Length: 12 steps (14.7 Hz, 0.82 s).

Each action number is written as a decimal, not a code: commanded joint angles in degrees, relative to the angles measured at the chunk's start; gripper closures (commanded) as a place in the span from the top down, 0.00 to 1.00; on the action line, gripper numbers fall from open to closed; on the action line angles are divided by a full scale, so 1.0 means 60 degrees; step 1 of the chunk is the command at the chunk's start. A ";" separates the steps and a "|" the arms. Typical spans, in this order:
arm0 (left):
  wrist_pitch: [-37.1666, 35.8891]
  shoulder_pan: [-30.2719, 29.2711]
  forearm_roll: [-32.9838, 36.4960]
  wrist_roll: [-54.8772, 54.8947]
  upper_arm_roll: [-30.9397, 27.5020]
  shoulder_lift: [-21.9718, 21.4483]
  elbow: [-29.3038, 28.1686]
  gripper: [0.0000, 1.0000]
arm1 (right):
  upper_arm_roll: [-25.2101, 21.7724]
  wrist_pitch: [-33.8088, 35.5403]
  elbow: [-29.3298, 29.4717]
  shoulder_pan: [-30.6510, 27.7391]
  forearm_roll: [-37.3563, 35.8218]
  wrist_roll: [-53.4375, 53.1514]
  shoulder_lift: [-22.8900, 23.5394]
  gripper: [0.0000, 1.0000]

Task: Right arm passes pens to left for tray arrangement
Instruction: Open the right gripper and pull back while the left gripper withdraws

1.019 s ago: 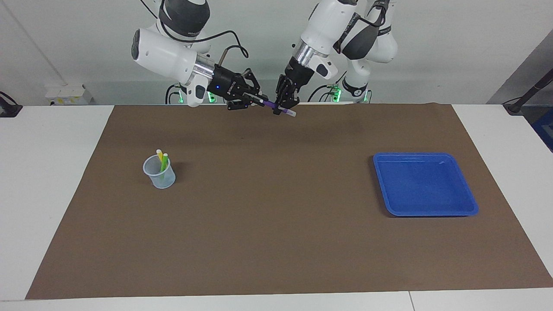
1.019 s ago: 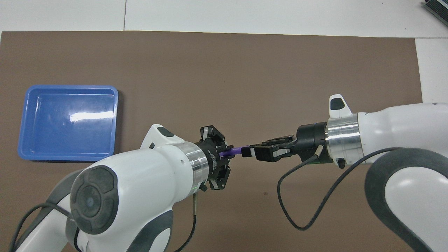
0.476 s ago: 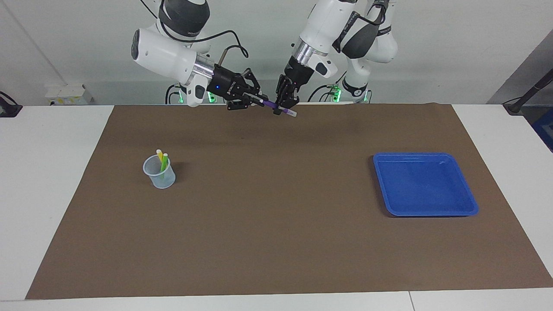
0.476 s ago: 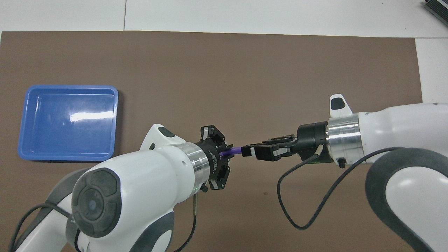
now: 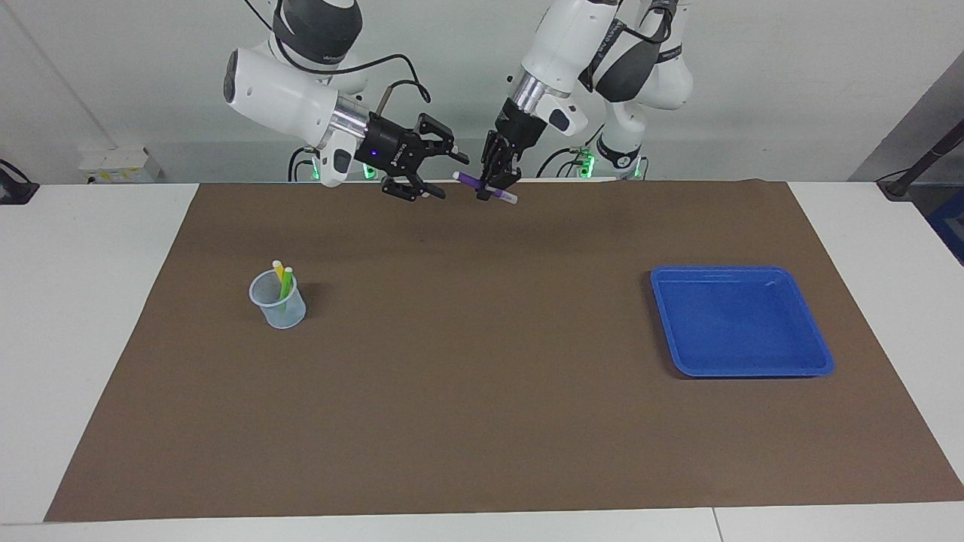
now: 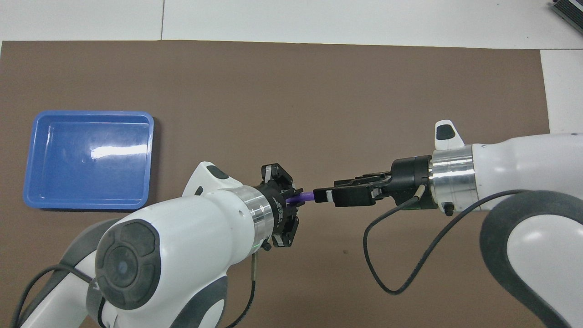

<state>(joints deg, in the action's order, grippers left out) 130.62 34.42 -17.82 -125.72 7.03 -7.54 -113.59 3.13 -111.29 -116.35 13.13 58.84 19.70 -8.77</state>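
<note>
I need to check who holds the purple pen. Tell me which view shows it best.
The facing view. The whole purple pen shows there, crosswise in the shut left gripper, with the open right gripper clear of it. The overhead view shows only a short purple stretch; the left wrist hides the rest.

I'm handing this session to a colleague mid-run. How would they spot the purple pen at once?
Start at the robots' edge of the brown mat, where the two arms meet in the air. The purple pen is clamped in the left pincer, with the open right pincer beside it. The green pen and yellow pen stand in the cup.
</note>
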 commanded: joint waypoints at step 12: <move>-0.1950 -0.2894 0.0113 0.5070 -0.0073 -0.0165 -0.0096 0.00 | 0.0035 -0.0069 -0.0018 -0.1002 -0.4148 0.0349 0.0042 1.00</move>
<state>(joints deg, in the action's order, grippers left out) 120.86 19.36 -17.47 -99.42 6.13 -7.52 -113.70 2.87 -111.40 -116.34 8.64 37.97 20.62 -8.55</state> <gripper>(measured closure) 0.819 0.000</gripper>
